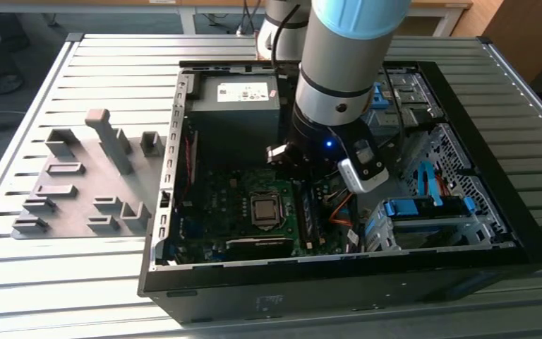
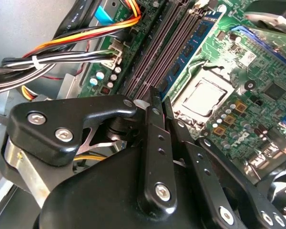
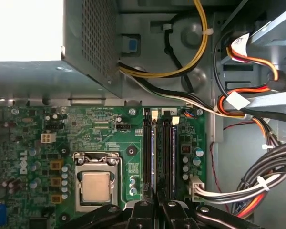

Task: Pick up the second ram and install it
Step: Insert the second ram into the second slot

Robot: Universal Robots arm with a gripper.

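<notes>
The second ram (image 2: 188, 45) is a slim blue-green stick with black chips, standing on edge along the memory slots of the motherboard (image 3: 100, 133) inside the open computer case (image 1: 346, 282). In the first wrist view the second ram (image 3: 155, 152) shows edge-on between dark slots. My gripper (image 2: 161, 95) hangs low over those slots, and its black fingers (image 2: 155, 124) are drawn close with a thin gap. The stick's near end runs into that gap. In the first wrist view my gripper (image 3: 157, 202) lines up with the same slot. The arm (image 1: 337, 92) reaches down into the case.
Grey holder blocks (image 1: 92, 176) stand on the slatted table at the exterior view's left. The processor socket (image 3: 96, 186) lies beside the slots. Cable bundles (image 3: 257, 181) crowd the other side. The power supply (image 1: 238, 92) and blue drive clips (image 1: 422, 208) fill the case's far and right parts.
</notes>
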